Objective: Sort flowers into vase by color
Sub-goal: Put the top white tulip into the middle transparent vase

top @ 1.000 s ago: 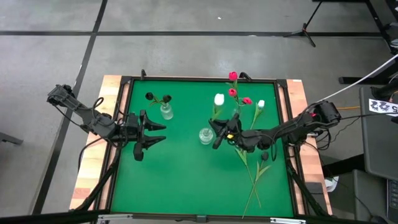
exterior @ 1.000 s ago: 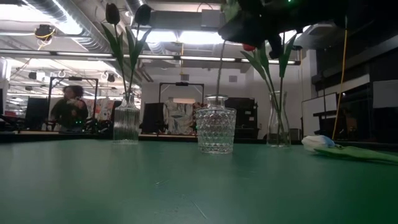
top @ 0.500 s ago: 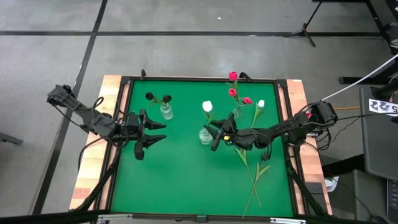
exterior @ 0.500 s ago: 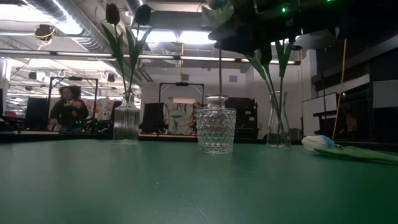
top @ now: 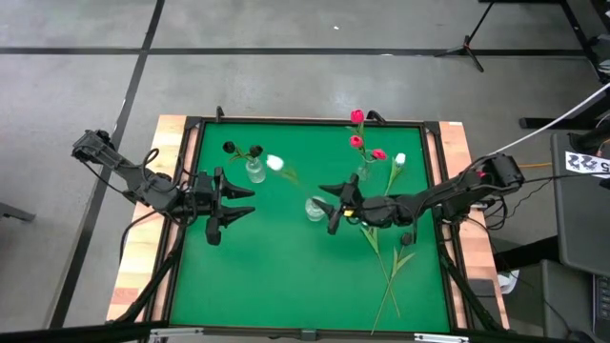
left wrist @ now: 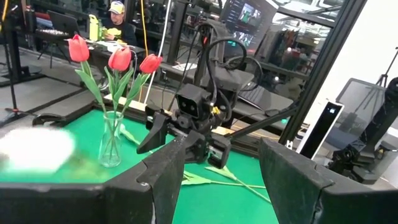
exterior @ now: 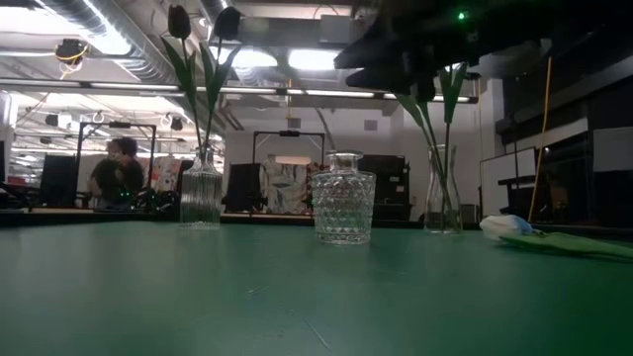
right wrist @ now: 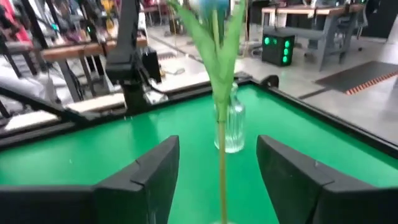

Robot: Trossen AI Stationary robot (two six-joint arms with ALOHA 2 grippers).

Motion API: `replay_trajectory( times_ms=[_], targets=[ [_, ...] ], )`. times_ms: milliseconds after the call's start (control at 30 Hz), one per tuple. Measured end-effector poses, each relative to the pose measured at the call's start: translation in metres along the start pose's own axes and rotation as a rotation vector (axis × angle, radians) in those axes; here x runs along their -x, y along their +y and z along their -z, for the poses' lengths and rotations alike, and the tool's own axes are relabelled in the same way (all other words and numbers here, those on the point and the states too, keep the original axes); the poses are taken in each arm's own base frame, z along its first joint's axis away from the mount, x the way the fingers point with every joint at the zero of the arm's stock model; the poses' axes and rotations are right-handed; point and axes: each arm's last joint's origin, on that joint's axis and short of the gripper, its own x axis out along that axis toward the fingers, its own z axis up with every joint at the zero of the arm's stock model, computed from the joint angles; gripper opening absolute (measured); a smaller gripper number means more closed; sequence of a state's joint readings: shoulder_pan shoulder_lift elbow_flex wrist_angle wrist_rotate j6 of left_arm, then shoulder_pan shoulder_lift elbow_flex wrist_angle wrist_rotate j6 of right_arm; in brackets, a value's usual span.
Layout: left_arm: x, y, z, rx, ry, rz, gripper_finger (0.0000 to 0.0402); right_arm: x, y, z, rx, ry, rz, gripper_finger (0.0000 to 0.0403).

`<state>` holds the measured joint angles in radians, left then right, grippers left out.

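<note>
White tulip leaning out of the middle glass vase

Right gripper, fingers apart, sits just beside that vase. Left gripper waits well apart from it, fingers apart too.

A green-topped table with a dark raised rim sits on a pale wooden frame. Three glass vases stand on it. The cut-glass vase stands just ahead of the right arm's open jaws. The slim vase with red tulips stands just to one side of those jaws (toward the far edge). The vase of near-black tulips stands just beyond the left arm's jaws. Loose flowers lie flat on the green beneath the right arm, behind its jaws.
</note>
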<state>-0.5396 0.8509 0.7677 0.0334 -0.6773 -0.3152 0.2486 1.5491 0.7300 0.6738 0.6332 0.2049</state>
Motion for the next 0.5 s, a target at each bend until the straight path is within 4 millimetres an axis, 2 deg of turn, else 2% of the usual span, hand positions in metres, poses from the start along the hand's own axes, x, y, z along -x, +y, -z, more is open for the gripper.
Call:
replay_trajectory(
  times_ms=[233, 400, 500],
  targets=[
    [0.0, 0.0, 0.0, 0.0, 0.001, 0.002, 0.02, 0.022, -0.003, -0.016, -0.006, 0.106, -0.108, 0.0202],
    [0.0, 0.0, 0.0, -0.003, 0.004, 0.001, 0.02, 0.057, -0.002, -0.016, -0.016, 0.292, -0.132, 0.0195],
    [0.0, 0.0, 0.002, -0.013, 0.016, -0.003, 0.02, 0.081, -0.002, -0.01, -0.092, 0.408, -0.081, 0.0191]
  ],
)
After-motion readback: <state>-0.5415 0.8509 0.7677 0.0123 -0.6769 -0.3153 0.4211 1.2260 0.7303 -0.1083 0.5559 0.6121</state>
